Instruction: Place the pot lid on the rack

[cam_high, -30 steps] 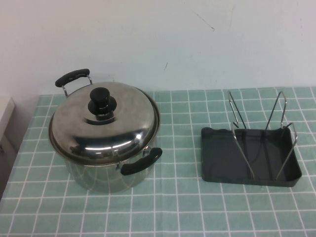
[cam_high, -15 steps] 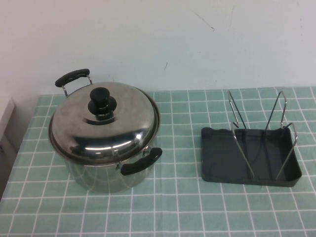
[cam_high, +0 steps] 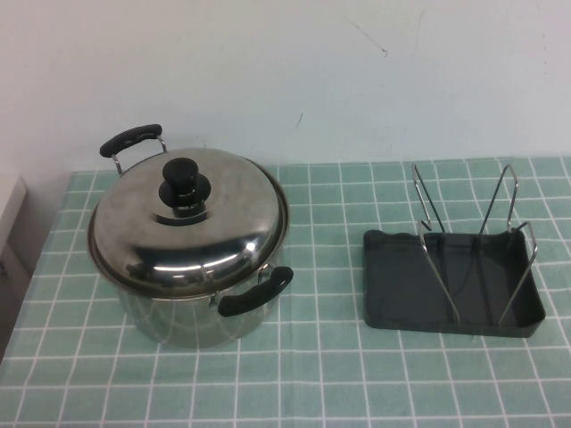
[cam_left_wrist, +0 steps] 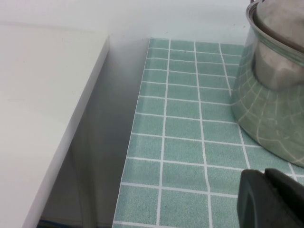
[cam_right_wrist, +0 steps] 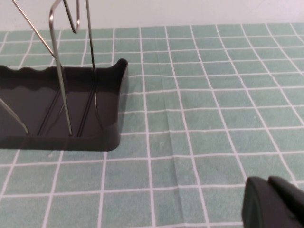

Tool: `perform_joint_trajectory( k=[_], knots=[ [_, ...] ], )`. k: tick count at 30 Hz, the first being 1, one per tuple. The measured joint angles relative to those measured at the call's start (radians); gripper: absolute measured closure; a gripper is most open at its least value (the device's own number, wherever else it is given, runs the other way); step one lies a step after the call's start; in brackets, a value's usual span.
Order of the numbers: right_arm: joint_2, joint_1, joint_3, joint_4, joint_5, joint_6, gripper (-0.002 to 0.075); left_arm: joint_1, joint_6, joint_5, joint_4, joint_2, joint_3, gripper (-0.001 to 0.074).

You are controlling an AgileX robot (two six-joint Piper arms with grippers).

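Pot lid [cam_high: 192, 227], a round dome of shiny, faintly smudged stainless steel with a black knob [cam_high: 183, 183] at its centre, sits closed on the deep steel pot [cam_high: 189, 308] at the left of the table. The pot has two black handles, one far-left [cam_high: 131, 139], one near-right [cam_high: 256, 292]. Well apart to the right stands the rack [cam_high: 419, 299], a dark grey rectangular plastic tray with thin, upright silver wire loops [cam_high: 510, 192]. A green cloth with a white grid [cam_high: 312, 374] covers the table; behind it is a plain pale wall [cam_high: 285, 71].

Only a black corner of the left gripper [cam_left_wrist: 270, 197] shows, near the pot's left side; its fingers are closed. The right gripper [cam_right_wrist: 273, 202] likewise shows as a dark edge, to the right of the rack, fingers closed.
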Motion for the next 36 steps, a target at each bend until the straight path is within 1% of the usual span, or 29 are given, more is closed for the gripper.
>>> perform_joint_trajectory(
  k=[14,16,18,20,23,28,30,32,34,36],
  knots=[
    [0.0,0.0,0.002,0.0,-0.017,0.0,0.0728,0.0,0.0,-0.002,0.0,0.0,0.0,0.0738],
    [0.0,0.0,0.006,0.0,-0.037,0.0,0.0728,0.0,0.0,-0.04,0.012,0.0,0.002,0.0738],
    [0.0,0.0,0.005,-0.015,-0.102,-0.006,0.0728,0.0,0.0,-0.12,0.018,0.0,0.006,0.0738],
    [0.0,0.0,0.005,-0.044,-0.191,-0.016,0.0728,0.0,0.0,-0.26,0.02,0.0,0.006,0.0738],
    [0.0,0.0,0.005,-0.103,-0.393,-0.047,0.0728,0.0,0.0,-0.485,0.023,0.0,0.006,0.0738],
    [0.0,0.0,0.005,-0.183,-0.719,-0.178,0.0729,0.0,0.0,-0.83,0.026,0.0,0.006,0.0738],
    [0.0,0.0,0.005,-0.194,-0.84,-0.215,0.0729,0.0,0.0,-0.925,0.026,0.0,0.006,0.0738],
    [0.0,0.0,0.005,-0.196,-0.942,-0.215,0.0728,0.0,0.0,-1.012,0.028,0.0,0.006,0.0738],
    [0.0,0.0,0.005,-0.185,-1.006,-0.204,0.0728,0.0,0.0,-1.065,0.028,0.0,0.006,0.0738],
    [0.0,0.0,0.005,-0.162,-1.024,-0.186,0.0729,0.0,0.0,-1.098,0.028,0.0,0.006,0.0738]
  ],
)
